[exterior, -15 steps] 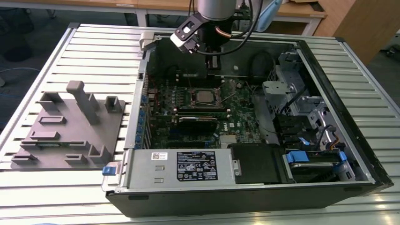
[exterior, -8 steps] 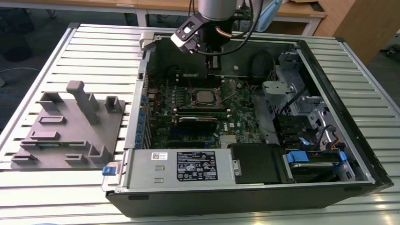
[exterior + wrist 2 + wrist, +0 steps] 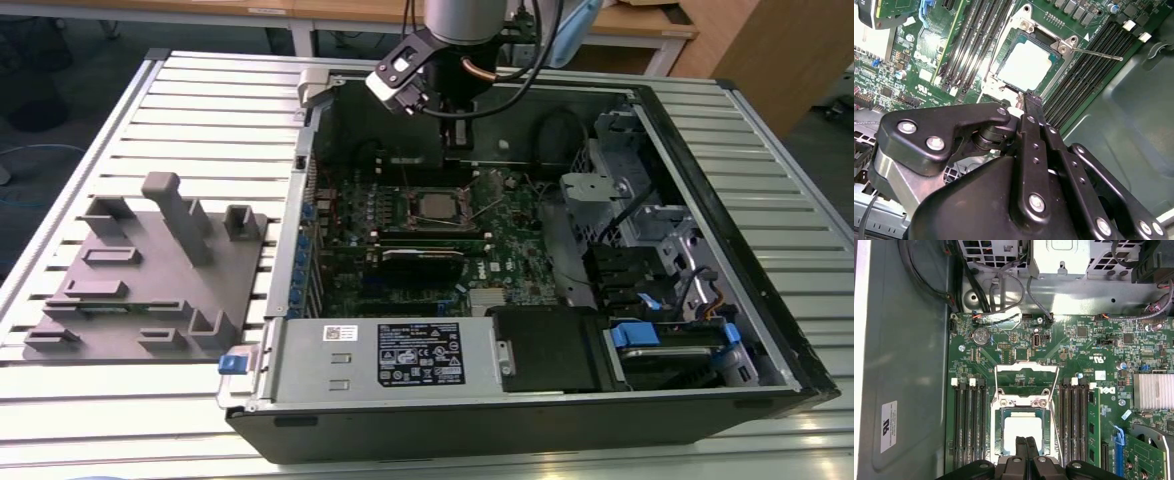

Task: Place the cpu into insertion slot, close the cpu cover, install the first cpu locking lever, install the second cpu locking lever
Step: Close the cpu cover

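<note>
Matte black gripper (image 3: pixel 1029 98), fingers together and empty, over flat square silver cpu (image 3: pixel 1026 64).

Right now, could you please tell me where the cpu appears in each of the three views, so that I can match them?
Exterior view: the cpu sits mid-board in the open case, just under the gripper in the picture.
Second wrist view: the cpu is the pale square just beyond the gripper.
First wrist view: the cpu lies between the long black slots, partly behind the gripper.
Shared landmark: the gripper's shut fingers.
</note>
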`<action>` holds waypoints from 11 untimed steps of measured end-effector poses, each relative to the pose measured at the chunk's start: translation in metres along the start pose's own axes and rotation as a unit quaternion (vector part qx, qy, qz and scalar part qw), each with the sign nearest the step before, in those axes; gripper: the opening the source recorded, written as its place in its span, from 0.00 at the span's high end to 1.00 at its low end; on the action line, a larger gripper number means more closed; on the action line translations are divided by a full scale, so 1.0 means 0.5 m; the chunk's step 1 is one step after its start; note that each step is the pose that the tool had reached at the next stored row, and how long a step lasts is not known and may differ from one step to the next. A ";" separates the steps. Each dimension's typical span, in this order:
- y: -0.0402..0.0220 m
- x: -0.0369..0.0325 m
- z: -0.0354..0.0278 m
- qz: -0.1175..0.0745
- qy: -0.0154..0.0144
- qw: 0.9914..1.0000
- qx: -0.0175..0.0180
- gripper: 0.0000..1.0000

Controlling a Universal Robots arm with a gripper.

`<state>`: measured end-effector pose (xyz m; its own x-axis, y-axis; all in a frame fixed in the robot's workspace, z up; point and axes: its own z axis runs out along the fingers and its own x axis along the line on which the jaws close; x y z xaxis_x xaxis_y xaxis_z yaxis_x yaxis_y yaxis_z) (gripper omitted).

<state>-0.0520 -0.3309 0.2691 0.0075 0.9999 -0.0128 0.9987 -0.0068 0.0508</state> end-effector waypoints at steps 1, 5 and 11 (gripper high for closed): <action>0.000 0.000 0.000 0.000 0.000 1.000 0.000 0.90; 0.003 0.000 0.001 0.000 0.000 1.000 0.000 0.90; 0.006 0.000 0.002 0.000 0.000 1.000 0.000 0.90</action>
<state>-0.0492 -0.3308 0.2683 0.0075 0.9999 -0.0129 0.9987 -0.0068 0.0508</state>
